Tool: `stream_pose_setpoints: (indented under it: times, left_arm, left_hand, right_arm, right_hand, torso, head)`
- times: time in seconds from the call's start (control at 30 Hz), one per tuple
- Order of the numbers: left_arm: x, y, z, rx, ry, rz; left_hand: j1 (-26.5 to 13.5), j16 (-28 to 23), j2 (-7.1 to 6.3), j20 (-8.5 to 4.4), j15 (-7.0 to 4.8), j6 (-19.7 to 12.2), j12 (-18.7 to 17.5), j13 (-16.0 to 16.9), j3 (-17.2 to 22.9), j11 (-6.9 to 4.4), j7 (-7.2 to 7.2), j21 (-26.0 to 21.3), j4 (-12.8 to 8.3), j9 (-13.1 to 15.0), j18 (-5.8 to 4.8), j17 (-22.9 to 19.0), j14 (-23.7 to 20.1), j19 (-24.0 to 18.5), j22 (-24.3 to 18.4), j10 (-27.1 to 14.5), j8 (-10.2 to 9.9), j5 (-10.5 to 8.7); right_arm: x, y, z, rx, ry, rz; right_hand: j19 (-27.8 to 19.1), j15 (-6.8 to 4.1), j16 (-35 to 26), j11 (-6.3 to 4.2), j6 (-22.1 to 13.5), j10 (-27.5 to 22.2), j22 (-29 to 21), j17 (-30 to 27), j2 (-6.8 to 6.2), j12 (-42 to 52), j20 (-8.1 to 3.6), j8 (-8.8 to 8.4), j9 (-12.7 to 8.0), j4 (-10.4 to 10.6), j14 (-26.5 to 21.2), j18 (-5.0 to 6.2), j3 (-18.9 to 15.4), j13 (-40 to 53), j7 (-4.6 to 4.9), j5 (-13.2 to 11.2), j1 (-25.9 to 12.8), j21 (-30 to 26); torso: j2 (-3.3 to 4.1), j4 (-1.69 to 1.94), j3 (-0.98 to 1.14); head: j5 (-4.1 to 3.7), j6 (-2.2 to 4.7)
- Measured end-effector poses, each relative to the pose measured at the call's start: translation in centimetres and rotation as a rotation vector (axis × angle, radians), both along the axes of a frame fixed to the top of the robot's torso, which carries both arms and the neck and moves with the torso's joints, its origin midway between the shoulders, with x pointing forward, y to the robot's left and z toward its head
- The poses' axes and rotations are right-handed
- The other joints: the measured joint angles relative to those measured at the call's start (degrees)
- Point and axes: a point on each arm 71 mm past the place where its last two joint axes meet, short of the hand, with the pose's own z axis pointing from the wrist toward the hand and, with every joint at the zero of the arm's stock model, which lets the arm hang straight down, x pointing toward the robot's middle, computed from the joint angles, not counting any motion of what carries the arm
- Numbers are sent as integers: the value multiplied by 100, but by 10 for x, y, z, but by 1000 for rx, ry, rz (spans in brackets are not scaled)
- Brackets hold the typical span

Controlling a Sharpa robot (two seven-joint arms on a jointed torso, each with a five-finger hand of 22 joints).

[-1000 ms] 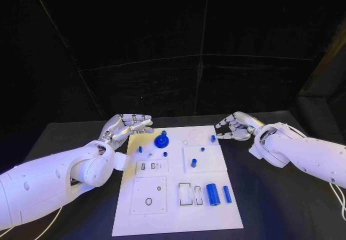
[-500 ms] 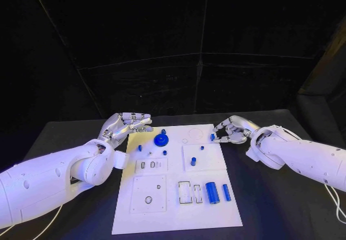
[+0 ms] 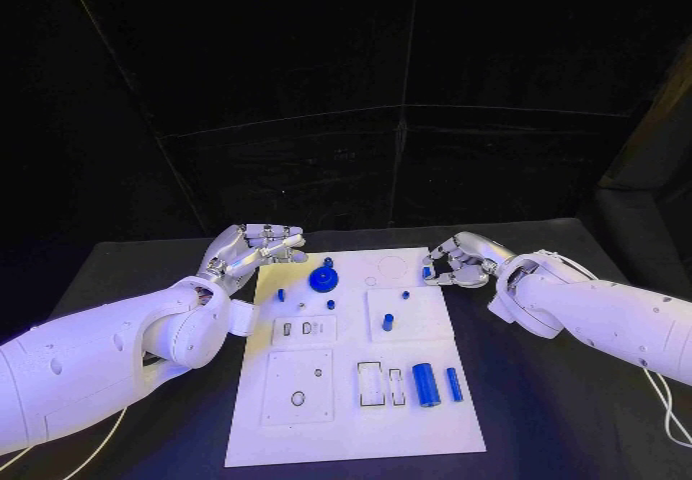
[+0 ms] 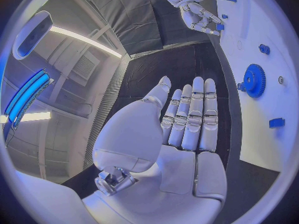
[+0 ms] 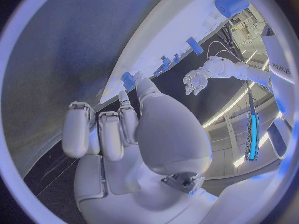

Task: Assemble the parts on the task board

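Note:
The white task board lies in the middle of the black table. My right hand is at its far right edge, fingers curled in, with thumb and a fingertip around a small blue peg that stands there; the peg sits right at the tips of the right hand. My left hand hovers flat off the board's far left corner, fingers straight and together, holding nothing. A blue gear stands near it on the board and is the blue gear beyond the left hand.
Small blue pegs stand around the board's far half, one at mid-board. A thick blue cylinder and a thin blue bar lie at the near right beside empty slots. Black table runs along both sides.
My right hand has slid left and slightly down to the peg at the board's edge and brought its fingertips around it. The left hand has stayed put.

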Motion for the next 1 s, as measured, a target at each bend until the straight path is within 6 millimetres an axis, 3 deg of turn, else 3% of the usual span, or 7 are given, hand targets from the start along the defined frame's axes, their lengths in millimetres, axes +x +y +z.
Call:
stream_pose_setpoints:
  times: [0.2,0.57,0.8,1.0]
  left_arm:
    - [0,0,0,1,1,1]
    - [0,0,0,1,1,1]
    - [0,0,0,1,1,1]
    - [0,0,0,1,2,1]
  left_hand:
    - [0,0,0,0,0,0,0,0,0,0,0,0,0,0,0,0,0,0,0,0,0,0]
    - [0,0,0,0,0,0,0,-5,0,0,0,0,0,0,0,1,0,0,0,0,0,0]
    - [0,0,0,0,0,0,0,-4,0,0,0,0,0,0,0,4,0,0,0,0,0,0]
    - [0,-24,0,0,0,0,0,-4,0,0,0,0,0,0,0,4,0,0,0,0,0,0]
  right_arm:
    - [1,2,-1,-4,3,-3]
    - [1,3,-5,-8,13,-5]
    - [2,4,-6,-10,18,-4]
    - [2,4,-6,-10,18,-5]
  right_hand:
    - [0,0,0,0,102,0,2,0,110,31,0,33,0,-105,0,1,128,5,-16,-167,48,0]
    - [0,1,0,-22,220,21,4,-1,155,51,0,56,5,-178,0,0,259,5,-23,-168,94,0]
    - [0,-2,0,-54,366,11,4,-1,193,43,0,91,11,-240,-3,0,374,5,-73,-168,55,0]
    - [28,-77,0,-125,637,41,3,-1,225,40,-36,170,22,-291,-11,1,517,5,-142,-172,21,0]
  torso:
    - [0,0,-1]
    - [-2,-3,-2]
    - [-2,-5,0]
    - [-2,-5,1]
  head:
    - [1,-15]
    - [4,-20]
    - [-1,-26]
    - [-5,-29]
